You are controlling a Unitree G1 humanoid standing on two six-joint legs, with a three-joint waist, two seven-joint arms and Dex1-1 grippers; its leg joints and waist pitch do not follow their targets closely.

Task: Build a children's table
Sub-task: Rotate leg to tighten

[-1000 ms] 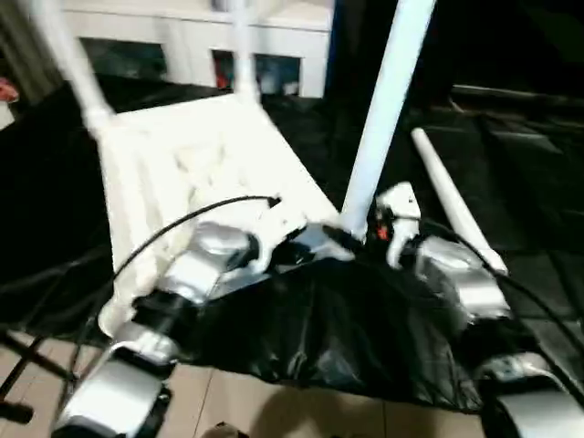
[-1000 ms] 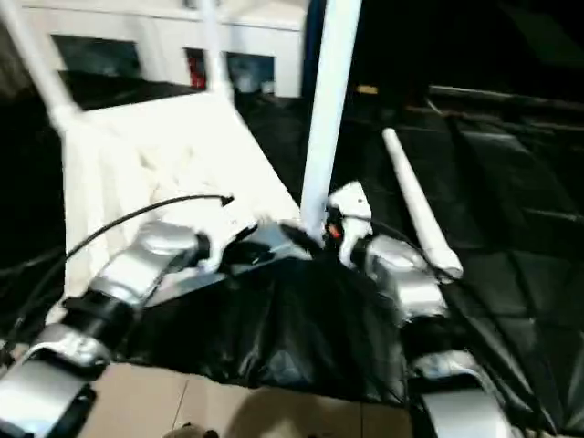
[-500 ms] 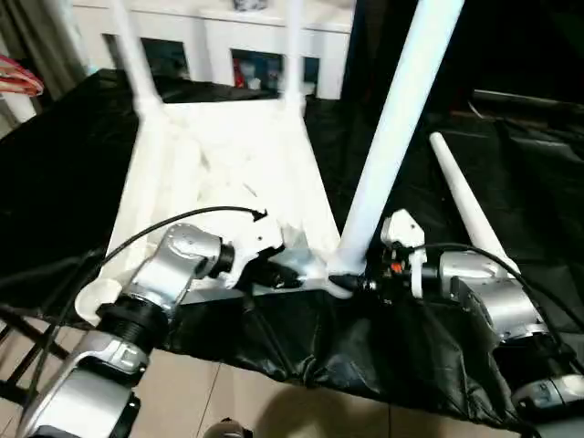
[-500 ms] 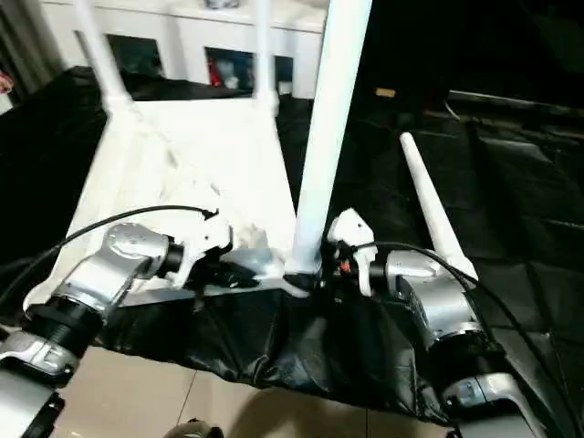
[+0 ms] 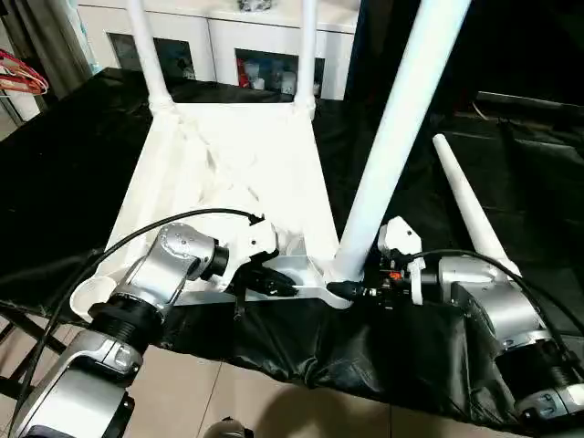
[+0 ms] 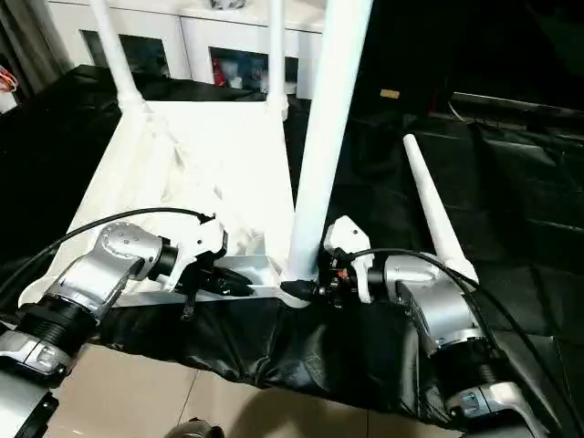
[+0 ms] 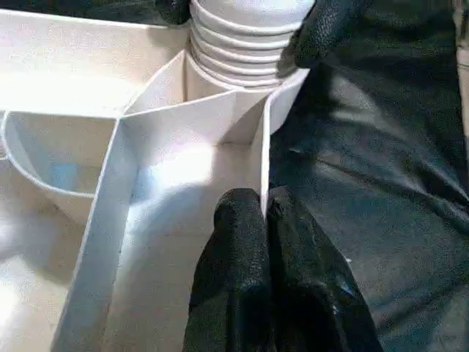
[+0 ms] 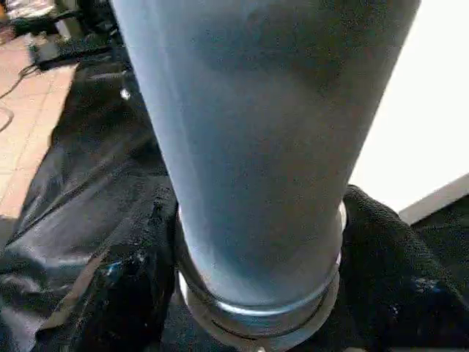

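Three legs are seen standing up out of the children's table (image 5: 233, 173), which is laid upside down on the black-sheeted folding table (image 5: 55, 182), ribbed underside up. Starting at the left: the near-left corner socket (image 5: 91, 297) is seen empty, and it's partly covered by the left forearm. The far-left leg (image 5: 146, 50) and far-right leg (image 5: 307, 46) are both cut off by the top edge, so their tips can't be made out.

The left gripper (image 5: 283, 287) is laid along the near edge of the tabletop, and in the left wrist view its fingers (image 7: 245, 249) are pressed together on a thin white rib of the underside (pinched, basically no gap).

Next over, the near-right leg (image 5: 392, 137) is planted in its corner socket, also cut off at the top. The ridged base of the leg (image 7: 242, 40) is seen just above the socket in the left wrist view.

The right gripper (image 5: 351, 290) is held at that base, with black fingers (image 8: 110, 293) seen on either side of the tube and spread about its width; whether they actually squeeze it is hard to tell.

The fourth leg (image 5: 470, 205) is lying loose on the black sheet, just right of the standing one, its near end hidden behind the right forearm. A white cabinet (image 5: 246, 36) is seen behind, mostly cropped.
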